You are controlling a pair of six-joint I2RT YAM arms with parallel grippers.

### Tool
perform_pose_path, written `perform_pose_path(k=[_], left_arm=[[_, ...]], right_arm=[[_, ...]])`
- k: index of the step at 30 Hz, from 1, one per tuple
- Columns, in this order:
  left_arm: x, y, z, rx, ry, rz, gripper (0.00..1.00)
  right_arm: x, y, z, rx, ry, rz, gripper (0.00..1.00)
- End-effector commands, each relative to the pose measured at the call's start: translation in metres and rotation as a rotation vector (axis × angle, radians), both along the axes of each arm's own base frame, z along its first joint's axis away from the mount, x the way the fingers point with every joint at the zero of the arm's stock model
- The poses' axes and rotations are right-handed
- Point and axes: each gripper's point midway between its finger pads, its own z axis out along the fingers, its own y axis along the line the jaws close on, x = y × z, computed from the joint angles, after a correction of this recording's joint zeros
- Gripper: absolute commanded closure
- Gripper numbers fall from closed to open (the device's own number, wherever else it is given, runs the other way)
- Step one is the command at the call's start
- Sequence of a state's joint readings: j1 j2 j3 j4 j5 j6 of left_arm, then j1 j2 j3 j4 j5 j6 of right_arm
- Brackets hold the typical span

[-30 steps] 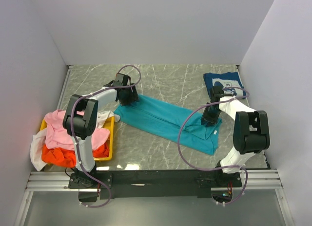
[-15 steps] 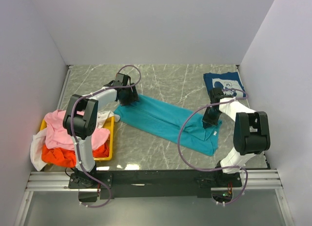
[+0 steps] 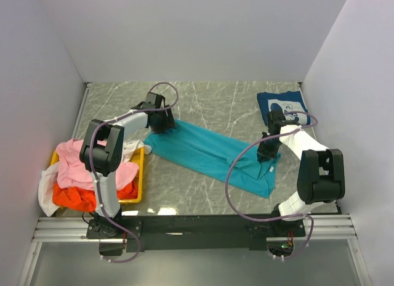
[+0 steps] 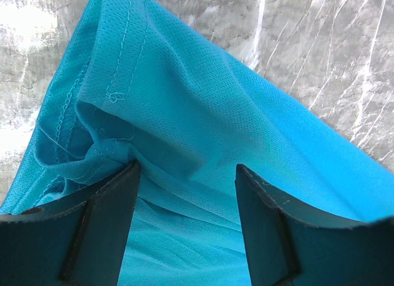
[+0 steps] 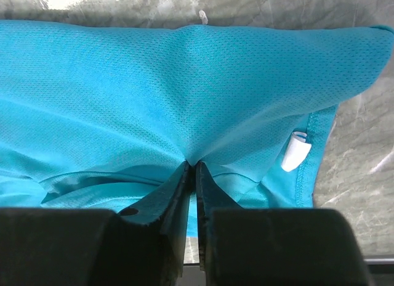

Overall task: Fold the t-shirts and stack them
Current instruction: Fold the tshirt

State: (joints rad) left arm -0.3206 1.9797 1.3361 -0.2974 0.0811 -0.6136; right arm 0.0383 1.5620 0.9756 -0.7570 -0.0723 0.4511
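Teal t-shirt (image 3: 209,153): lying folded lengthwise, running slantwise across the middle of the marble desk (image 3: 203,101).
Right claw (image 5: 191,169): clenching a pinch of cloth at the near-right end, the fabric tenting toward the fingers.
Left claw (image 4: 188,175): fingers standing spread, straddling bunched hem at the far-left end, gripping nothing.
Navy t-shirt (image 3: 283,102): sitting folded in the far right corner.
Yellow tray (image 3: 140,175): holding a pink tee (image 3: 80,166), orange tee (image 3: 74,196) and white tee (image 3: 44,190), all spilling over its left side.

teal t-shirt (image 4: 203,126): matt fine-mesh knit cloth, stitched hems
table (image 3: 203,101): grey veined stone look, faint sheen
tray (image 3: 141,175): smooth yellow plastic
left tool (image 4: 186,169): dark matt fingers
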Motion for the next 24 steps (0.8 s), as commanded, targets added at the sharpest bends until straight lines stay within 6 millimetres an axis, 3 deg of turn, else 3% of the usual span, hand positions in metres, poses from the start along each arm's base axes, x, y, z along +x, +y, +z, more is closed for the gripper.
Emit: perform_pose_path(k=[1, 10, 19, 24], left_arm=[[0.005, 0.001, -0.002, 0.015, -0.003, -0.004, 0.31], [0.004, 0.001, -0.001, 0.016, -0.005, 0.001, 0.31], [0.003, 0.001, -0.002, 0.01, -0.003, 0.002, 0.31], [0.004, 0.0, -0.002, 0.005, -0.002, 0.002, 0.31]], right_arm=[[-0.007, -0.001, 0.002, 0.003, 0.004, 0.01, 0.85], [-0.012, 0.001, -0.004, 0.017, 0.02, 0.019, 0.76], [-0.011, 0.001, 0.005, 0.017, 0.006, 0.026, 0.72], [-0.013, 0.005, 0.01, 0.038, -0.003, 0.027, 0.78]])
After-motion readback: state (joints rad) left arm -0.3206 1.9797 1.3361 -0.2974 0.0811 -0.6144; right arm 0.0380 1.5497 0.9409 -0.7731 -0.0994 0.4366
